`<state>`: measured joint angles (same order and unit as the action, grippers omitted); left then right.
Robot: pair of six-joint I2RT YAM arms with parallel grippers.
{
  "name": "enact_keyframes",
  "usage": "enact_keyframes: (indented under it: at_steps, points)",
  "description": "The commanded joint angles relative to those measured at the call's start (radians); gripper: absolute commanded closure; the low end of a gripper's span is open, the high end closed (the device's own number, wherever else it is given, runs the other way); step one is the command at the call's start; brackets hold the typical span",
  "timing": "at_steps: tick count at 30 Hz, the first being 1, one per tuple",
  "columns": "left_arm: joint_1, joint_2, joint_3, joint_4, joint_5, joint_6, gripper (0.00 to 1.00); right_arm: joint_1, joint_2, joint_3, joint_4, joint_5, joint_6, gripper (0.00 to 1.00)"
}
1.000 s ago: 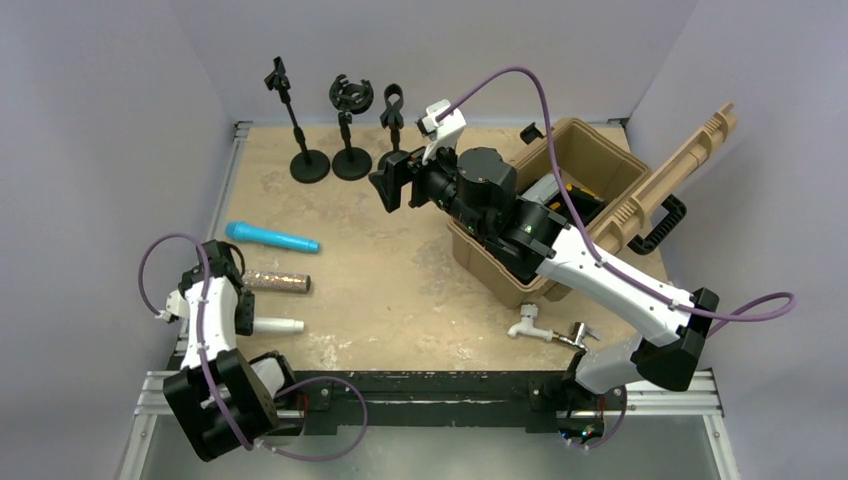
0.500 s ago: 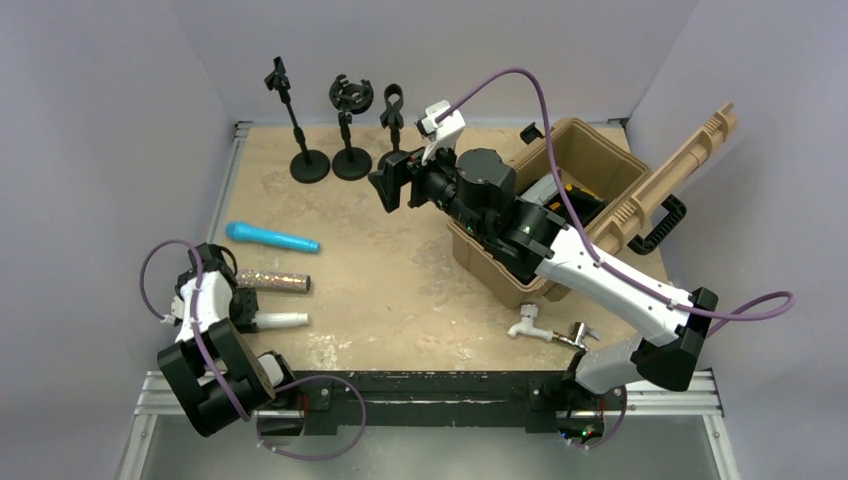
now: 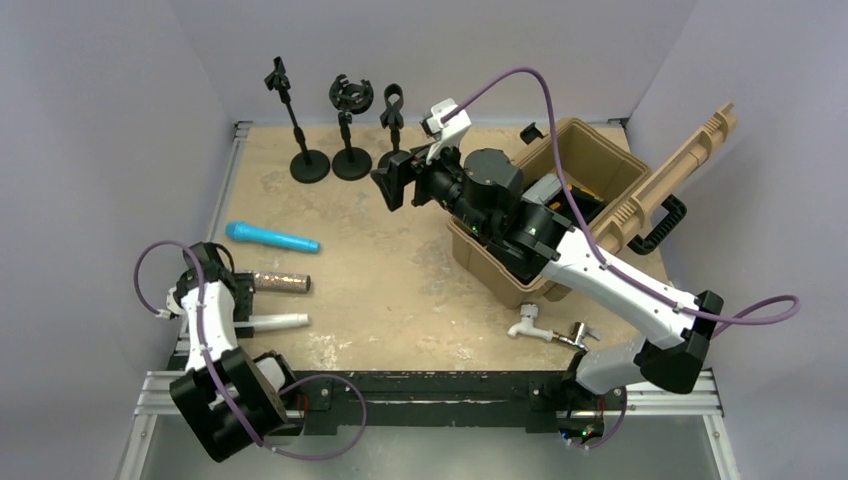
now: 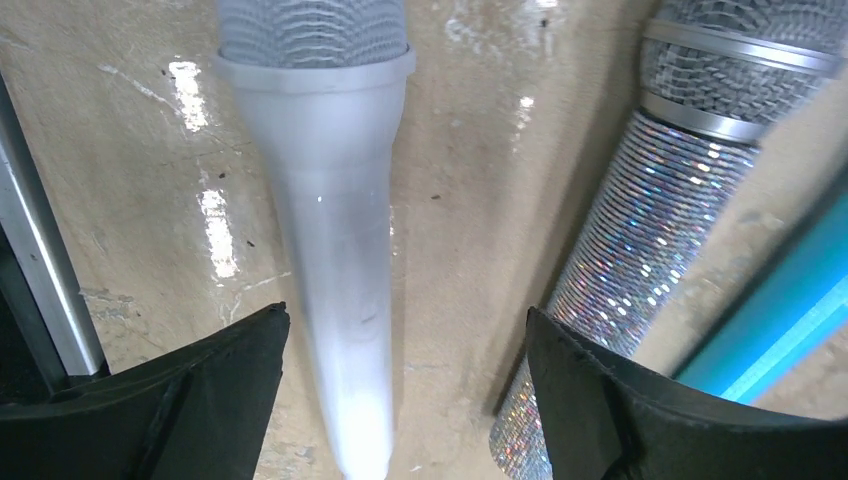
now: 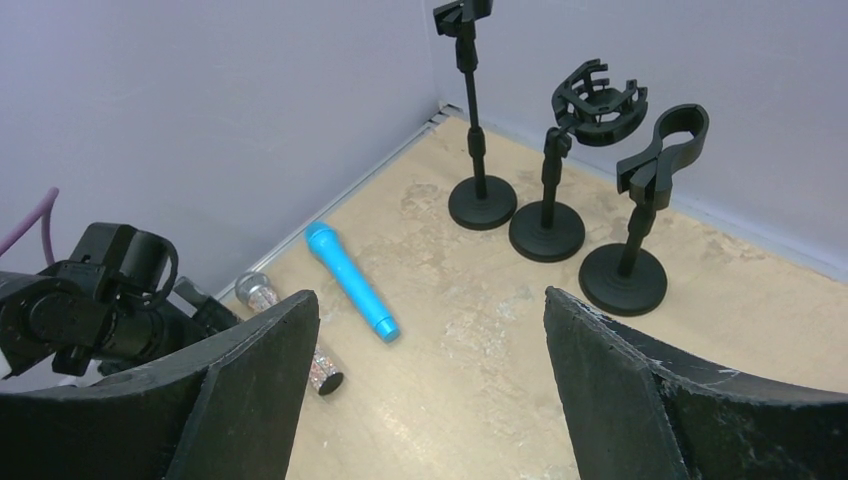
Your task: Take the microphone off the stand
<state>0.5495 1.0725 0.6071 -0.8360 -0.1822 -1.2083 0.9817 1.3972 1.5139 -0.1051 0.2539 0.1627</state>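
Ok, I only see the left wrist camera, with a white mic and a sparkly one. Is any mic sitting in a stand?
Observer: No. All three stands at the back are empty.
Operator: What's that blue thing at the edge of my picture?
Observer: A blue mic, lying flat just beyond the sparkly mic.
Operator: Where's the other arm?
Observer: The right tool is held up high, open, facing the stands.
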Motion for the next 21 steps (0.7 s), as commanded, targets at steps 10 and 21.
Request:
enact_keyframes:
  at_steps: [10,21]
  points:
    - [-0.259,-0.239,0.246,-0.105,-0.046,0.073,0.12,0.002,-0.137,-0.022,0.093,0.094,-0.047,0.17]
    - [-0.779,-0.374,0.402,0.648,0.277,0.522,0.00,0.002,-0.386,-0.085,0.176,0.301,-0.087,0.15]
